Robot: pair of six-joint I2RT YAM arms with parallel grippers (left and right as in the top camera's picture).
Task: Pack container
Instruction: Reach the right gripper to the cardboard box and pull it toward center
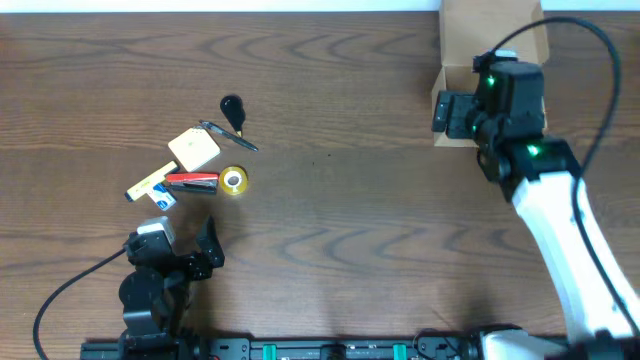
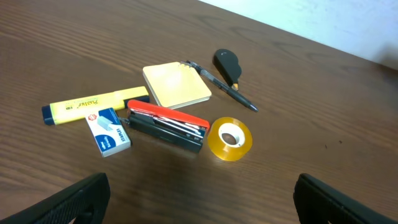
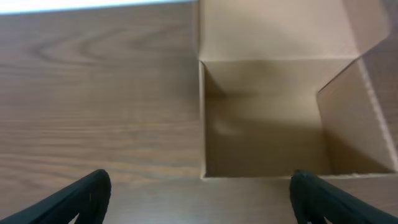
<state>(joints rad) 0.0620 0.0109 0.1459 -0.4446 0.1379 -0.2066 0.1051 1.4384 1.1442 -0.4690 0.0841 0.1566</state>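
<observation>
The tan cardboard container (image 1: 500, 35) stands open at the table's far right; the right wrist view shows its empty inside (image 3: 267, 134) with the flap lid folded back. My right gripper (image 1: 450, 115) hovers at the box's front left edge, open and empty (image 3: 199, 199). Small stationery lies at the left: a yellow sticky pad (image 2: 177, 85), yellow highlighter (image 2: 93, 106), red and black stapler (image 2: 168, 126), staple box (image 2: 109, 130), tape roll (image 2: 230, 138), black pen (image 2: 227, 87) and a black clip (image 2: 227, 62). My left gripper (image 2: 199, 202) is open and empty just short of them.
The stationery cluster also shows in the overhead view (image 1: 195, 165), left of centre. The table's far edge (image 1: 300, 8) runs along the top. The right arm's white link (image 1: 570, 240) stretches from the front right toward the box.
</observation>
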